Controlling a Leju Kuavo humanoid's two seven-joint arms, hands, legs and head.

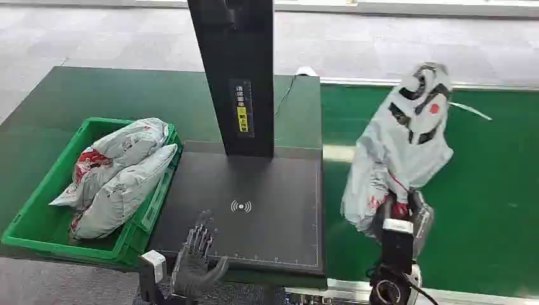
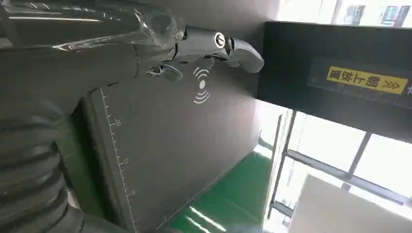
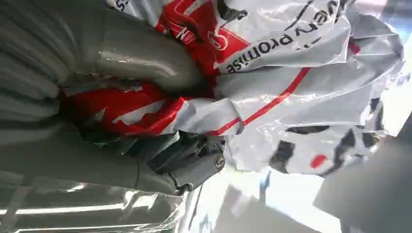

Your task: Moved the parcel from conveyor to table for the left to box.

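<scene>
Parcel lifted over the conveyor, gripped low by the right robot hand

The right robot hand [image 1: 400, 219] clutches the parcel [image 1: 400, 146] by its bottom edge above the conveyor [image 1: 496, 190]; the left robot hand [image 1: 197, 254] waits empty, fingers spread, near the dark counter [image 1: 267, 190]. The floppy bag could slip or snag.

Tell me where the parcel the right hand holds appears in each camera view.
Head view: the grey parcel hangs over the green conveyor, right of centre, gripped by the right hand.
Left wrist view: not in it.
Right wrist view: the parcel spreads across the frame.
Shared landmark: the parcel's red stripe.
</scene>
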